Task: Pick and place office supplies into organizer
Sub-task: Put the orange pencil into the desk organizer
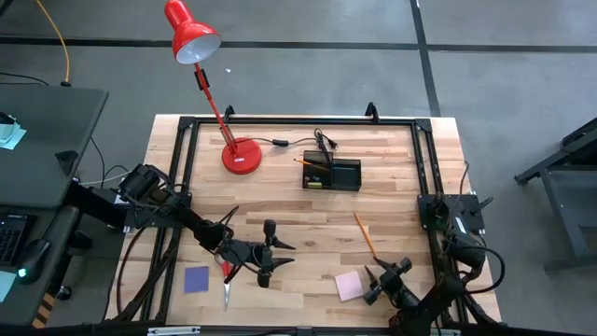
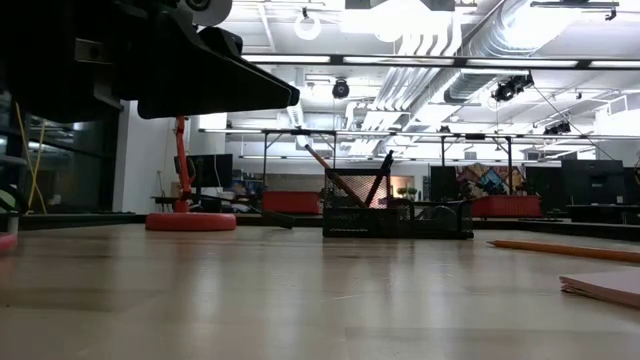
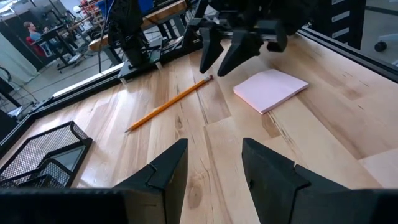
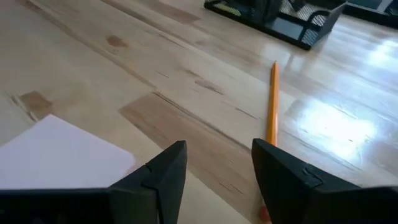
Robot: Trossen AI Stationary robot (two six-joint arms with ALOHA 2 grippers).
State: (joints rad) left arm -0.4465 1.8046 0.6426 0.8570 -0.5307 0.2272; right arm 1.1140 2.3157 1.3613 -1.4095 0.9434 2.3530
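Observation:
The black mesh organizer (image 1: 332, 175) stands at the table's far middle, with pens and a pencil in it. An orange pencil (image 1: 364, 233) lies loose on the wood, and a pink sticky pad (image 1: 350, 285) lies flat near the front edge. My right gripper (image 1: 377, 283) hovers open just right of that pad, with the pad (image 4: 62, 155) and the pencil (image 4: 272, 99) ahead of its fingers. My left gripper (image 1: 278, 254) stands open at the near middle, with nothing between its fingers (image 3: 155, 177). Red-handled scissors (image 1: 227, 280) and a blue-purple pad (image 1: 196, 279) lie flat beside it.
A red desk lamp stands on its round base (image 1: 241, 156) left of the organizer, its cord trailing toward the organizer. A black frame rail (image 1: 298, 121) runs round the tabletop. Bare wood lies between the organizer and the two grippers.

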